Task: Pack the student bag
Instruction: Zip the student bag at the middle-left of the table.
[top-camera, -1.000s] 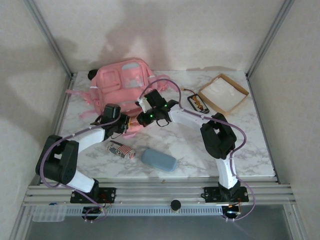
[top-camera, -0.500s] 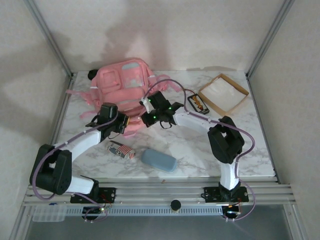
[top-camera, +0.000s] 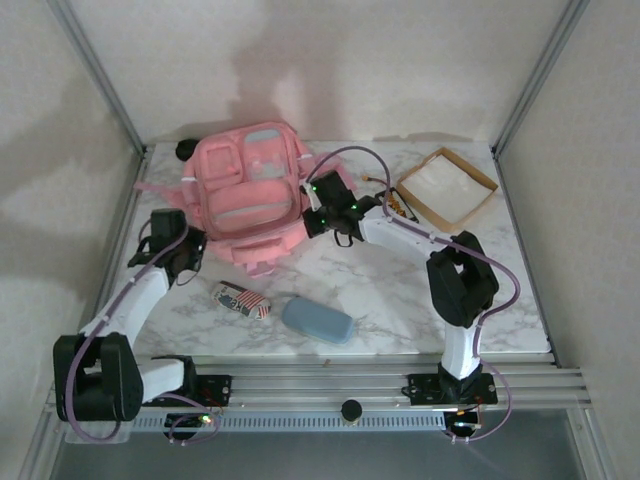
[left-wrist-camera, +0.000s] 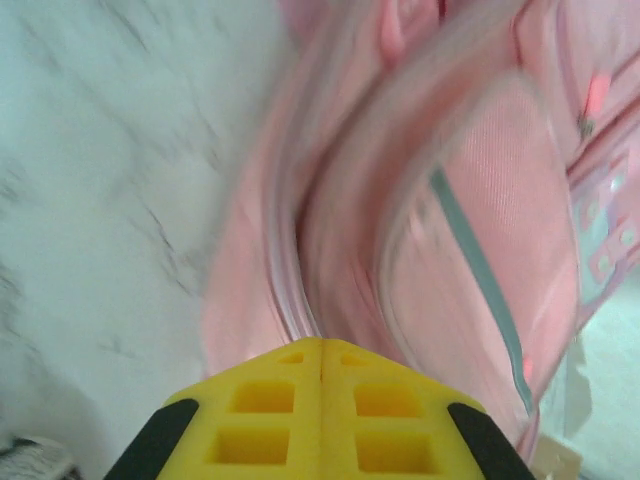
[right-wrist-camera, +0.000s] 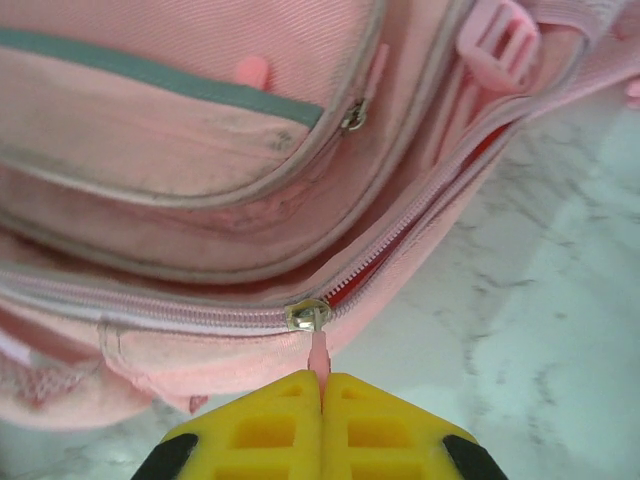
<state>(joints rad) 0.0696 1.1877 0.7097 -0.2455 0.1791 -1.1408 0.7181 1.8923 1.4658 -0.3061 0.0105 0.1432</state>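
The student bag (top-camera: 245, 195) lies at the back of the table (top-camera: 400, 290). The right fingers (right-wrist-camera: 262, 425) pinch its pink zip tag (right-wrist-camera: 318, 350). I think they should pull slowly along the zip, not up (soft bags bunch). The left fingers (left-wrist-camera: 265, 420) are pressed together beside the bag, with nothing I can see between them. I count 1 bag, 1 box (top-camera: 447, 186), 1 blue case (top-camera: 317, 321) and 1 stripy pouch (top-camera: 240, 299).

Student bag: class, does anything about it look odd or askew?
On the student bag, the main zip gapes partway, red lining showing beside the slider, whose pull tab the right pincer pinches.
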